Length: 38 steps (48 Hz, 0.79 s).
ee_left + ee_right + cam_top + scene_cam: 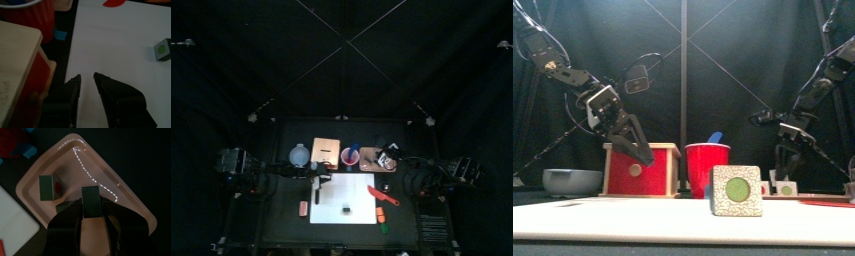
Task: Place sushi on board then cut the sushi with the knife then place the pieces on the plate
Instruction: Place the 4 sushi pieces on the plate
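Observation:
One sushi piece (736, 190), dark green with a pale face, stands on the white board (338, 190); it also shows in the left wrist view as a sushi piece (162, 48). My right gripper (90, 212) is shut on another sushi piece (90, 198) just above the pink plate (113, 188). A third piece (47, 187) rests on that plate. The red knife (382, 193) lies at the board's right edge. My left gripper (87, 78) hovers over the board's left part beside the wooden box (17, 65), jaws slightly apart and holding nothing.
Along the back stand a blue-grey bowl (573, 181), the wooden box (641, 170) with its red drawer front, and a red cup (708, 168) holding a blue knife (716, 138). A small orange thing (303, 208) lies right of the board, a small green thing (385, 213) next to it.

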Motion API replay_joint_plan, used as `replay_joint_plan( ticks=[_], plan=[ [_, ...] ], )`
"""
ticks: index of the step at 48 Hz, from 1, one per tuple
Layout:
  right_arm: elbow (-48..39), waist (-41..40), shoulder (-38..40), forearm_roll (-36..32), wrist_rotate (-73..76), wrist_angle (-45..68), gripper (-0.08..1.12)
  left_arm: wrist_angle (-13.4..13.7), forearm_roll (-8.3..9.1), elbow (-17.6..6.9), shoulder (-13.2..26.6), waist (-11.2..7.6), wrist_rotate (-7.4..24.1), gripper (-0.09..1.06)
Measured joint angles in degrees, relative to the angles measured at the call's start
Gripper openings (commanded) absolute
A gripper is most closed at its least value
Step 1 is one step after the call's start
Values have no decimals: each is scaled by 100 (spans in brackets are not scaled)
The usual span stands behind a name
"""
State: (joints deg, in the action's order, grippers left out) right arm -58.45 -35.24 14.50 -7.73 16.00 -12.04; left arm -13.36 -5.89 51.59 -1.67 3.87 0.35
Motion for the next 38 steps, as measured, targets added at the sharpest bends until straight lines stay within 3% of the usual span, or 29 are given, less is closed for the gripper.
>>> replay_joint_plan(
  ticks=[11, 26, 31, 38],
  plan=[
    [18, -237, -519, -18, 26, 290, 78, 9, 0, -9, 0, 9, 0, 70],
    [281, -167, 0, -44, 26, -158, 79, 9, 0, -9, 0, 9, -9, 70],
    [378, 272, 439, 114, 35, -378, 79, 9, 0, -9, 0, 0, -9, 70],
    [492, 1564, 914, 422, 26, -431, 79, 9, -44, -9, 0, 0, -9, 70]
  ],
)
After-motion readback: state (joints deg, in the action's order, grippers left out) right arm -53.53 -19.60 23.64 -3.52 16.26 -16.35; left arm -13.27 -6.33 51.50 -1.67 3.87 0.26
